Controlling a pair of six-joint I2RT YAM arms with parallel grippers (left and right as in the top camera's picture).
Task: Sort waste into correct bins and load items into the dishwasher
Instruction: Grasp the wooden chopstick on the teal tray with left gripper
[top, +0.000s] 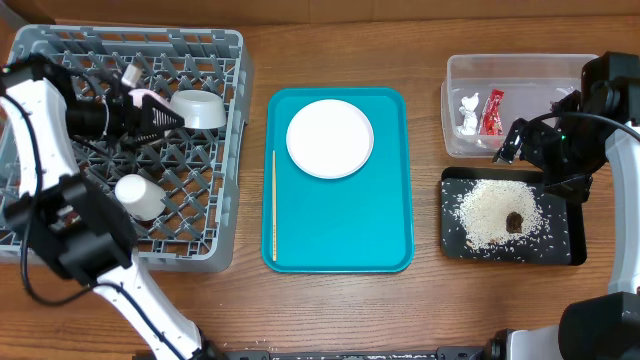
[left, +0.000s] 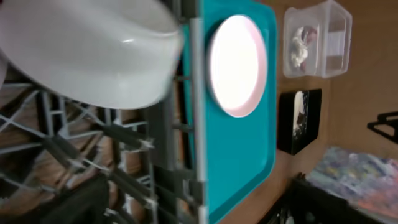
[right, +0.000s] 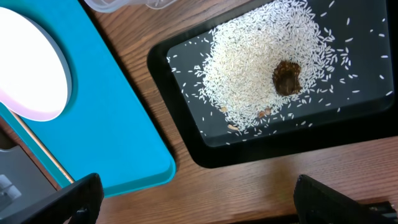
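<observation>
**Surface.** Brown wood-grain table (top: 420, 300), the grain running left to right. Past its edge the left wrist view shows a blurred, many-coloured patch; what it is cannot be told.

**Left of table.** Grey dish rack (top: 236, 150), with a lattice floor and low walls.
- Pale grey bowl (top: 198, 108), in the rack near its far right corner.
- Pale pink bowl (top: 148, 97), just beside the grey bowl and mostly hidden behind the arm.
- Small white cup (top: 140, 196), in the nearer part of the rack, well apart from both bowls.

**Centre.** Teal serving tray (top: 340, 230).
- Round white plate (top: 330, 138), lying flat on the far half of the tray.
- Thin wooden stick (top: 274, 205), lying along the tray's left edge.

**Right, far.** Clear plastic tub (top: 520, 68).
- Crumpled white tissue (top: 468, 110) and red snack wrapper (top: 491, 110), side by side at the tub's left end.

**Right, near.** Flat black tray (top: 570, 250), just in front of the tub.
- White rice grains (top: 490, 212), heaped in the middle of the tray with strays scattered round.
- Brown food lump (top: 514, 222), on the heap's right side.

**Tools.**
- Left tool (top: 172, 118), over the rack with its tip at the grey bowl. Its fingers are spread and grasp nothing.
- Right tool (right: 198, 180), above the near left corner of the black tray. Its fingers are spread wide and it is empty.
</observation>
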